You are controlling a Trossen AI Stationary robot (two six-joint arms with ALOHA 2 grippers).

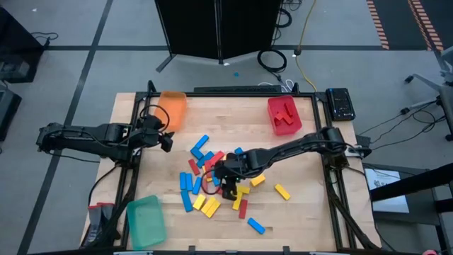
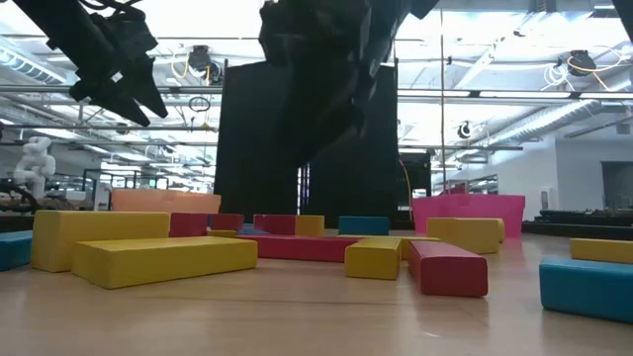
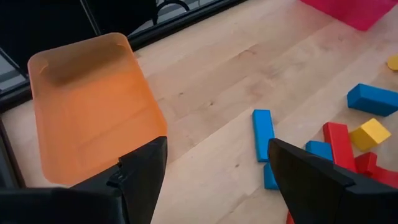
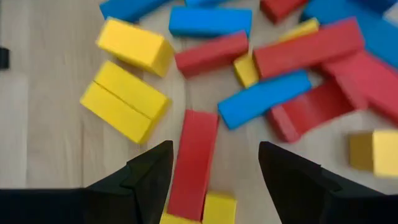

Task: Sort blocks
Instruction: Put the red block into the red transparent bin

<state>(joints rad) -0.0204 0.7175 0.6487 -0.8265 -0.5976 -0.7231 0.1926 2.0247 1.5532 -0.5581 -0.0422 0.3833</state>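
Red, blue and yellow blocks lie in a loose pile point(image 1: 212, 180) at the table's middle, and some lie apart from it. My right gripper point(image 1: 228, 187) hangs open over the pile's near side. In the right wrist view its fingers point(image 4: 214, 171) stand on either side of a red block point(image 4: 194, 162) lying flat on the wood, with yellow blocks point(image 4: 124, 102) beside it. My left gripper point(image 1: 168, 141) is open above the table near the left edge, just near of the orange tray point(image 3: 90, 106). In the low view it shows high up point(image 2: 119, 74).
A red tray point(image 1: 284, 115) holding red blocks sits at the far right, the orange tray point(image 1: 172, 108) at the far left, and a green tray point(image 1: 146, 221) at the near left corner. Single blocks lie near right: yellow point(image 1: 282, 191) and blue point(image 1: 255, 226). A black frame edges the table.
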